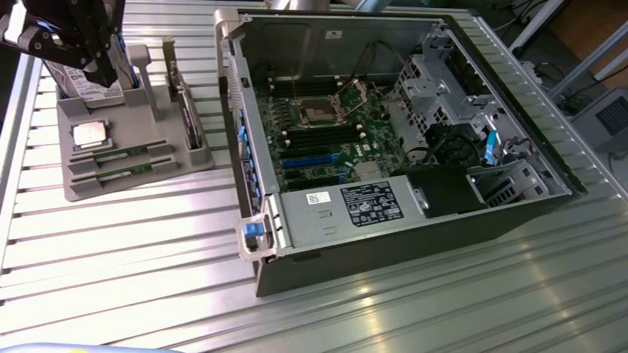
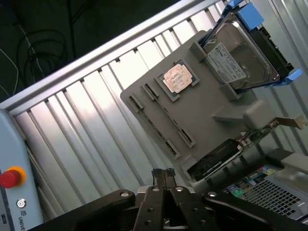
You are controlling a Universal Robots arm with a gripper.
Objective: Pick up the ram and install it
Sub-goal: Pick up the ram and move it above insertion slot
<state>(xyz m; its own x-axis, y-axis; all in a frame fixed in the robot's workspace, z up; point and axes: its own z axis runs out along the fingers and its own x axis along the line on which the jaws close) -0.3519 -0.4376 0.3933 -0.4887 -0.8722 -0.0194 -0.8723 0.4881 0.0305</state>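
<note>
Two slim green ram sticks lie side by side in a grey holder tray (image 1: 147, 184) at the exterior view's left, the upper ram (image 1: 123, 156) just above the lower one (image 1: 129, 173). From the wrist view a ram (image 2: 153, 125) shows edge-on in its slot. My gripper (image 1: 101, 73) hangs high in front of the upright hard drive, well clear of the sticks. Its fingers (image 2: 159, 175) are pressed together with nothing between them. The open computer case (image 1: 257, 132) lies to the exterior view's right, its motherboard (image 1: 339, 129) exposed with dark memory slots (image 1: 319, 137).
A square silver CPU (image 1: 90, 134) rests in the tray beside the sticks. A hard drive (image 2: 240, 57) in a blue frame and another board (image 1: 187, 103) stand upright in the tray. The case's tall side wall lies between tray and motherboard. A red stop button (image 2: 10, 177) sits beyond the table edge.
</note>
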